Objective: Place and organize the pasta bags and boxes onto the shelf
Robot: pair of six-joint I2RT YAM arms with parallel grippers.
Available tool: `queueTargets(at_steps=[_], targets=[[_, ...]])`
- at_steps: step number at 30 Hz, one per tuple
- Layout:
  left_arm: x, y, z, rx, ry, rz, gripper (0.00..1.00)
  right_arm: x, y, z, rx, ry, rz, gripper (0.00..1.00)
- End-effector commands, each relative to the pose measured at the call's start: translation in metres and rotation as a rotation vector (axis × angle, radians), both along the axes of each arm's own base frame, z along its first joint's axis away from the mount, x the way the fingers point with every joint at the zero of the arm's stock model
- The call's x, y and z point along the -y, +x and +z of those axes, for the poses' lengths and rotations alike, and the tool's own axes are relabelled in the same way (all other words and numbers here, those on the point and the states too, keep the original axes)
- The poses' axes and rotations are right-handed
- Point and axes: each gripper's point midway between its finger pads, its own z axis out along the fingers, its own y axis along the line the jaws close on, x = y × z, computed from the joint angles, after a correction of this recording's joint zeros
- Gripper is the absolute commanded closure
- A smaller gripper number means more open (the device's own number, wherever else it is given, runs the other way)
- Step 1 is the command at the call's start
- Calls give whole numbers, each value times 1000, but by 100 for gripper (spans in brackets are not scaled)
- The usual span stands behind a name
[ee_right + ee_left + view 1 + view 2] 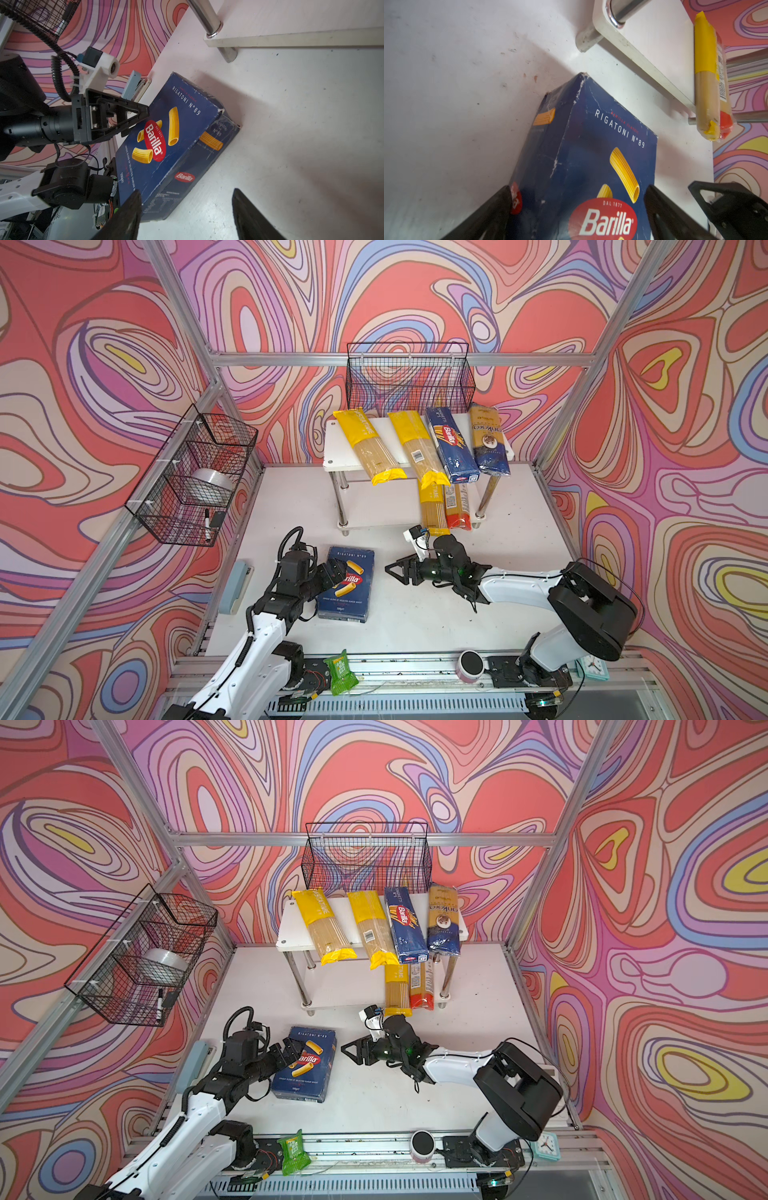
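Walls printed with swirling red, pink and lilac bands enclose a white tabletop (419, 626) framed in aluminium rails.

In both top views, the small two-tier rack of white boards on chrome legs (337, 448) stands at centre, against the back wall. Its upper board carries, from left to right:
- two yellow-ended clear spaghetti bags (370, 445) (417, 448), the left one lettered "…ASTATIME";
- the long narrow dark blue Barilla spaghetti box (451, 445);
- the dark blue, gold-topped bag (489, 443), whose label I cannot read.

On the lower board a third yellow-ended bag (432, 510) and the red-ended bag (458, 506) lie side by side, poking past the front edge.

The wide dark blue cardboard box (348, 585) lies face-up on the table, left of centre in the lower half. Its print reads "RIGATONI N°89", "Barilla", "DAL 1877" and "500g".

The left gripper (332, 572) meets the box's left long edge with its jaws spread wide. In the left wrist view one finger (500, 203) rests against the side panel and the other sits over the printed front.

The right gripper (395, 574) hovers just right of the box, with its jaws apart and nothing between them.
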Motion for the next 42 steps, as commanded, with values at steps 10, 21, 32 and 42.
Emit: queueTargets(at_steps=[10,21,32,42], targets=[[32,-19,6,-8,-88,-117,0,-23,22,-11,-17,-25,0,28],[66,-34,6,8,-76,-252,0,-30,27,-16,-22,-53,20,28],[104,-47,26,106,-22,-431,0,-45,38,-15,-2,-66,51,27],[53,-54,20,-12,287,-309,0,-10,54,-3,-7,-225,-122,25]])
